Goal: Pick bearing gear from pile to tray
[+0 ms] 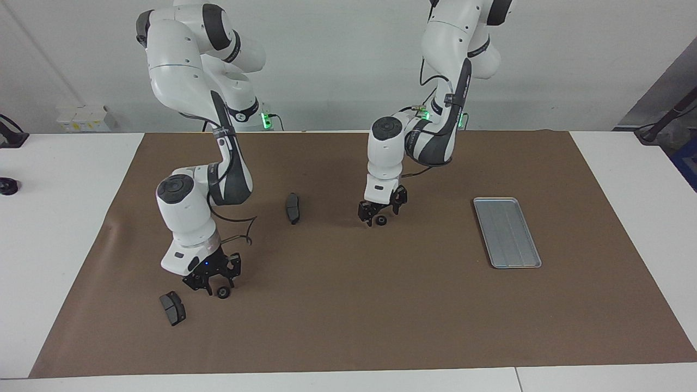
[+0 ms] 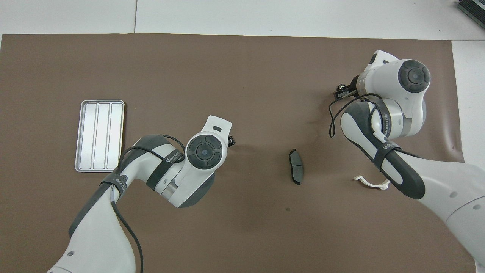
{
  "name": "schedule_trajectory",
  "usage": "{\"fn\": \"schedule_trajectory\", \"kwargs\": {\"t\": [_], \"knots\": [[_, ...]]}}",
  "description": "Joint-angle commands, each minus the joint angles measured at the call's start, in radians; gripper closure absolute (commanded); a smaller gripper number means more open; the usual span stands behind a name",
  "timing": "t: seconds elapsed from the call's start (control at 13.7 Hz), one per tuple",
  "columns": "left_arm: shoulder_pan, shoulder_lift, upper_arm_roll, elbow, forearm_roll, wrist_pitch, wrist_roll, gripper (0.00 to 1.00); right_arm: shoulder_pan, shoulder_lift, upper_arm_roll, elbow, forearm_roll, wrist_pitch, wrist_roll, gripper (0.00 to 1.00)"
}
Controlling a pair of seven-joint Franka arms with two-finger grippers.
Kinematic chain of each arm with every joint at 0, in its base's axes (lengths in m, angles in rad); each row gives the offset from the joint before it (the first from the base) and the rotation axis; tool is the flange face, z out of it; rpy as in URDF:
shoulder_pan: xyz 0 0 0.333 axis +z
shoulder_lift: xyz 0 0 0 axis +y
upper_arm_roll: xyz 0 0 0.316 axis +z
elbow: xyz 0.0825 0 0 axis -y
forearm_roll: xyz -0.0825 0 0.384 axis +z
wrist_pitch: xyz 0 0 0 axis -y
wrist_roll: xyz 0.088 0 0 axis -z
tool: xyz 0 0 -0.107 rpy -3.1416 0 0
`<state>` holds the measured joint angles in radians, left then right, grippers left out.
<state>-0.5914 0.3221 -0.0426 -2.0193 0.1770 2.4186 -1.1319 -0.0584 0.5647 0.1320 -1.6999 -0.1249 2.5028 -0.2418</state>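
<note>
Facing view. Your left gripper (image 1: 380, 212) is low over the brown mat (image 1: 348, 326) at mid-table, its fingers spread on either side of a small black gear (image 1: 381, 220) that rests on the mat; the fingers are released, and you cannot tell whether they touch the gear. The tray (image 1: 507, 232) lies flat on the mat toward the left arm's end of the table, well apart from that gear, with nothing in it. A dark grey brake pad (image 1: 293, 208) lies beside the gear, toward the right arm's end. Your right gripper (image 1: 213, 280) is low over the mat at the right arm's end, fingers parted and unclenched, with a second black gear (image 1: 222, 293) just at its fingertips; contact cannot be judged. A second brake pad (image 1: 172, 308) lies near this gear, a little farther from the robots.

Overhead view. The left arm's wrist covers the mid-table gear, and only a black tip of the left gripper (image 2: 231, 140) shows past the white housing. The tray (image 2: 100, 135) lies clear of the arm, its lengthwise ridges visible. The brake pad (image 2: 296, 171) sits between the two arms. A white half-ring bracket (image 2: 369, 182) lies on the mat (image 2: 242, 68) close to the robots, partly under the right arm. The right gripper (image 2: 343, 91) is mostly hidden by its own wrist.
</note>
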Motion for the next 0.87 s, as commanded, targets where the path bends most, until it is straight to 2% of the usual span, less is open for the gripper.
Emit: {"fn": "schedule_trajectory", "kwargs": {"t": [0.0,0.15,0.36,0.51,0.66,0.8], "knots": [[-0.002,0.0,0.004,-0.001,0.029,0.011,-0.057,0.1,-0.006,0.001,0.011,-0.018,0.016,0.039,0.012,0.49],[-0.004,0.0,0.001,-0.002,0.029,0.008,-0.065,0.25,-0.008,0.003,0.011,-0.027,0.016,0.057,0.01,0.54],[-0.007,-0.003,0.001,-0.009,0.027,0.008,-0.069,0.29,-0.008,0.006,0.011,-0.03,0.016,0.068,0.01,0.57],[-0.007,-0.003,0.001,-0.022,0.027,0.023,-0.069,0.36,-0.008,0.006,0.011,-0.03,0.016,0.067,0.01,0.63],[-0.007,-0.005,0.001,-0.044,0.027,0.059,-0.071,0.42,-0.004,0.006,0.011,-0.029,0.016,0.062,0.012,0.76],[-0.008,-0.006,0.001,-0.047,0.027,0.057,-0.074,0.46,-0.004,0.006,0.011,-0.027,0.016,0.06,0.012,0.84]]}}
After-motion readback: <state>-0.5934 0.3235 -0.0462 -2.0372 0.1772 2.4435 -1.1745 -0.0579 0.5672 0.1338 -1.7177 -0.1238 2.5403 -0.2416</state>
